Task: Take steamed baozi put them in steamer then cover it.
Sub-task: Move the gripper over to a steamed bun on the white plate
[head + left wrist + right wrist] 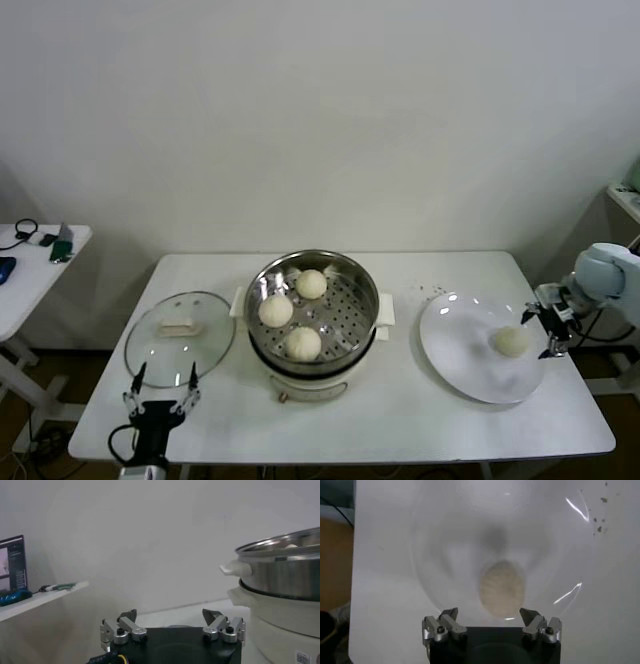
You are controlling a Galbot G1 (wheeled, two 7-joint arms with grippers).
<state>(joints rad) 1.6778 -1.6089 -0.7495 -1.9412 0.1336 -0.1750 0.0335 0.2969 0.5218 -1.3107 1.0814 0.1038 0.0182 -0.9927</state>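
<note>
Three steamed baozi point(295, 312) already sit on the perforated tray inside the steamer point(364, 285), which stands open at the middle of the tabletop point(400, 410): one toward the steamer's back wall, one toward its left side and one toward its front. The fourth baozi point(511, 341) is not in yet; it lies alone on the white plate point(455, 340) to the right of the steamer, near the plate's far-right edge. The right hand point(549, 330) is just beside that bun on the side away from the steamer, its fingers spread wide with nothing between them; in the right wrist view the bun point(502, 589) lies just ahead of the spread fingertips and between their lines, so the hand looks lined up for a grasp that has not been made. The glass lid point(180, 338) lies flat on the tabletop to the left of the steamer, near it but apart from it, knob up. The left hand point(160, 390) waits at the front edge of the tabletop, just in front of the lid, also spread and empty. By my reading the task is most of the way through loading: three of four buns are placed, one transfer is left, and the covering step has not begun.
</note>
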